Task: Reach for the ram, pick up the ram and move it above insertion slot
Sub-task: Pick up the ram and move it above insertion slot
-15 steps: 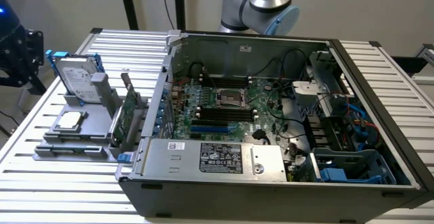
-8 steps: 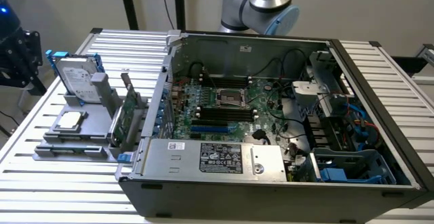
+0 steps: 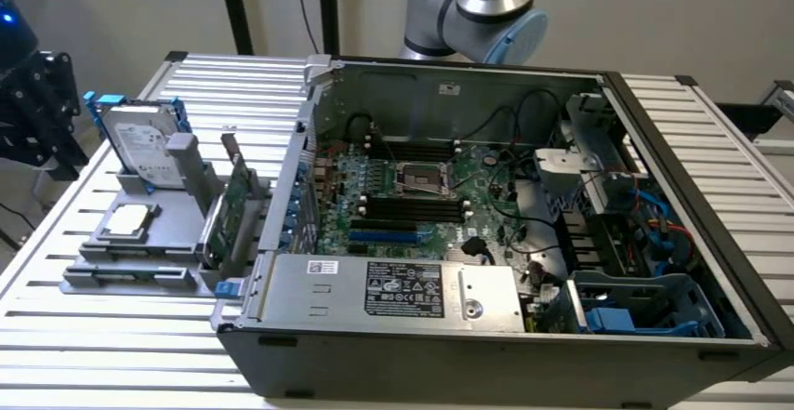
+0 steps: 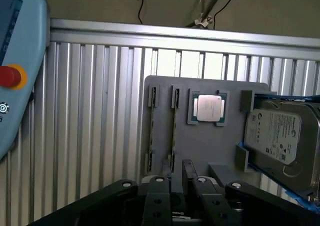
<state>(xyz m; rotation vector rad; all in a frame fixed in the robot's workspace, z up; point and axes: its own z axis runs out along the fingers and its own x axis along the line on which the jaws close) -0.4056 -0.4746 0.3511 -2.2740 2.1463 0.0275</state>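
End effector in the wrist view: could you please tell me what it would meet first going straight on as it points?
The end effector would probably meet the grey holder plate first, by its two narrow slots; depth is unclear.

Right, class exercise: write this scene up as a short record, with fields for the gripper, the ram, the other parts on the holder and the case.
gripper: open, empty, hovering over the grey holder
ram: apparently the thin strip on edge in a holder slot, not gripped
hard drive: standing on edge in the holder
processor chip: flat on the holder
green card: upright, on the holder's side nearest the case
computer case: open, motherboard showing, on the slatted table
task state: ram not yet picked up
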